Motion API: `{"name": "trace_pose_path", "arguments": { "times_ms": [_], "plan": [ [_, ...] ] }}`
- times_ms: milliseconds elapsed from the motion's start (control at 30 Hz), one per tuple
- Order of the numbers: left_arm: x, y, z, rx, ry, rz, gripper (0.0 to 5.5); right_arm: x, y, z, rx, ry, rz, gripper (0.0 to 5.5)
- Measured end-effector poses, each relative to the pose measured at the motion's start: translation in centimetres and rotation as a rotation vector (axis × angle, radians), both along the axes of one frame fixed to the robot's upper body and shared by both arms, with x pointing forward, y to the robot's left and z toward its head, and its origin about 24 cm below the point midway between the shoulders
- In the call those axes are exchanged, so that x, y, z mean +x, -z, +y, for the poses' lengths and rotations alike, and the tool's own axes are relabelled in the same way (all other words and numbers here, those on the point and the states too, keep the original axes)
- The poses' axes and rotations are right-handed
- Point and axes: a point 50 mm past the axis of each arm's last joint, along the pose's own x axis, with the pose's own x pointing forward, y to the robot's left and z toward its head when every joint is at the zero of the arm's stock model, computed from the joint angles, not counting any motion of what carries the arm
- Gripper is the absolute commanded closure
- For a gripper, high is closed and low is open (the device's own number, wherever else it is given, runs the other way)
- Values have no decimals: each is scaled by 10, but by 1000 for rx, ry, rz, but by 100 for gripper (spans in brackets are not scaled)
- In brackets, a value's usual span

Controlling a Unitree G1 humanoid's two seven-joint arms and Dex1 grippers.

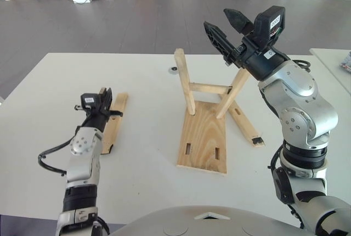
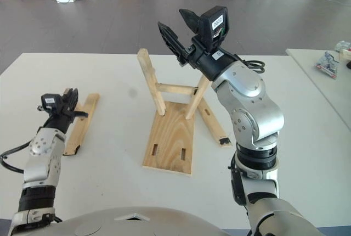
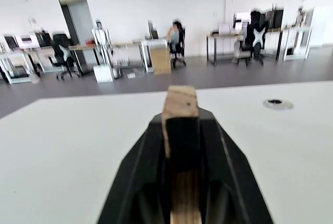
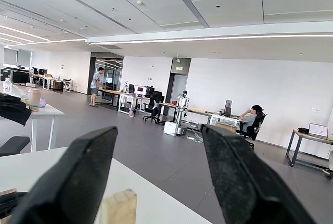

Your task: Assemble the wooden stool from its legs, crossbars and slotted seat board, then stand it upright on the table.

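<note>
The stool is looking half built: one leg pair [image 1: 185,82] is standing in the seat board [image 1: 204,137] mid-table, the left gripper [image 1: 106,97] clamping a loose crossbar [image 1: 116,119], the right gripper [image 1: 216,19] gaping.

light: bright and even, from ceiling strips [image 4: 218,39] overhead (a plain office wash)
table [image 1: 137,153]: white, evenly lit, the brightest surface in the head views
floor [image 1: 109,22]: grey, dimmer than the table
shadows: soft and thin, one a narrow dark line under the near edge of the seat board [image 1: 204,137]
right gripper [image 4: 158,133]: nearly black, backlit by the pale wall
crossbar [image 3: 180,101]: end face lit, lower length in deep shade
</note>
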Motion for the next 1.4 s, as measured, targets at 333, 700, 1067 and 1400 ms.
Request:
{"name": "trace_pose_path", "arguments": {
  "times_ms": [333,700,1067,1400],
  "plan": [
    [-6,36,7,-22,18,148,387,2,-5,-4,52,52,-24,252],
    [14,6,20,125,166,373,200,-6,-1,-4,96,132,-25,252],
    [-10,9,24,183,229,715,196,-14,3,-4,120,165,-21,252],
    [-24,15,44,207,307,814,338,-14,4,-4,115,166,-11,252]
  ]
}}
